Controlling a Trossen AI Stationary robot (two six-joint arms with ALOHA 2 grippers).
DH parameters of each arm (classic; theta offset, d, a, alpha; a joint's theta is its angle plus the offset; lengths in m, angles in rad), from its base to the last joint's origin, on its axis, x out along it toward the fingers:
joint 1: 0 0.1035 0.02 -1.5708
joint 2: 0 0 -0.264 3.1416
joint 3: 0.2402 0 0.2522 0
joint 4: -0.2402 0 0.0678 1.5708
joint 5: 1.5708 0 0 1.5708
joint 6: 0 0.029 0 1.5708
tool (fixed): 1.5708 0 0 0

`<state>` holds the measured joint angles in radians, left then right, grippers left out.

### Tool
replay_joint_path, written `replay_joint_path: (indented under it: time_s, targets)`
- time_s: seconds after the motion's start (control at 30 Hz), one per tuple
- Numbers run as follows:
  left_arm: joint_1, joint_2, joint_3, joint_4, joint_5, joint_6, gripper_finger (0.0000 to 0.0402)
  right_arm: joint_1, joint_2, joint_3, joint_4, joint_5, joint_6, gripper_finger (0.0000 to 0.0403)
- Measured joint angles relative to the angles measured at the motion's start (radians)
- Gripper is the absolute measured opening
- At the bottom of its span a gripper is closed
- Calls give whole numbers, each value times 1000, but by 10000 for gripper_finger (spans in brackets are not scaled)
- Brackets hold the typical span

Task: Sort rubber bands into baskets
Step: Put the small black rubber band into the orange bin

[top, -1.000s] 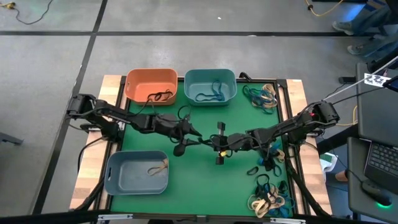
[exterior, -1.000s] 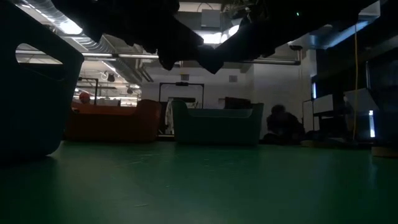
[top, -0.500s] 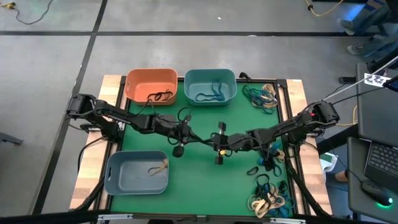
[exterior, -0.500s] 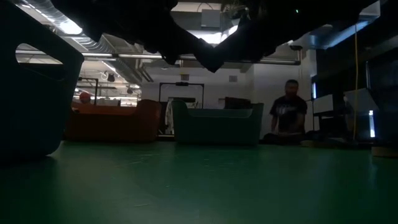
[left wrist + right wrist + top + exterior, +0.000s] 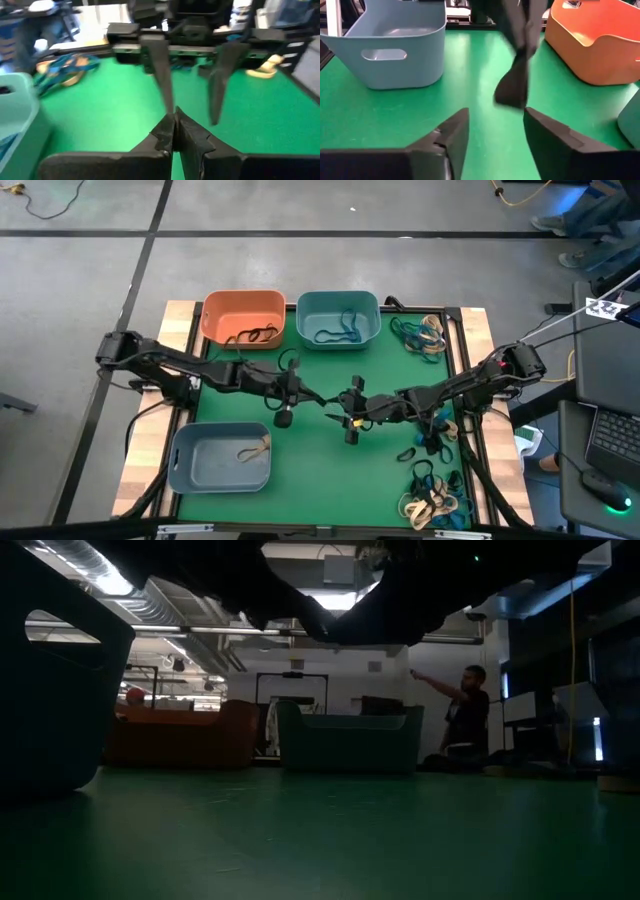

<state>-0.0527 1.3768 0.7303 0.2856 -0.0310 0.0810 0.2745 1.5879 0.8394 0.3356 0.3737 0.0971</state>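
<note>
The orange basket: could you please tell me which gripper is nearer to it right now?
Left. The left gripper hovers over the mat below and to the right of the orange basket; the right gripper faces it from farther right, toward mid-table.

Whether any band sits between the pressed-together fingers of the left gripper [image 5: 174,131] cannot be told; its own fingers cover the spot. In the left wrist view the pile of rubber bands [image 5: 64,66] beside the teal basket [image 5: 17,107] is blurred, and that basket is cut off by the picture's edge. In the low view both arms are a dark mass above the teal basket (no detail readable), hiding the ceiling.
</note>
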Motion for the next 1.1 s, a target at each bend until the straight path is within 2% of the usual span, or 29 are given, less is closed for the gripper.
replay_joint_path:
  time_s: [0.2,0.47,0.73,0.93,1.1]
  targets:
    - [0,-117,0,-193,-151,15,6,0,0,0,-2,0,0,218]
    - [0,-256,0,-439,-440,-14,17,0,0,0,-15,0,4,217]
    - [26,-298,1,-613,-731,-98,5,0,0,0,-23,0,5,216]
    - [106,-296,-4,-683,-766,-136,15,0,0,0,-23,0,12,216]
    - [181,-296,-4,-747,-776,-205,7,0,0,0,-23,0,12,216]
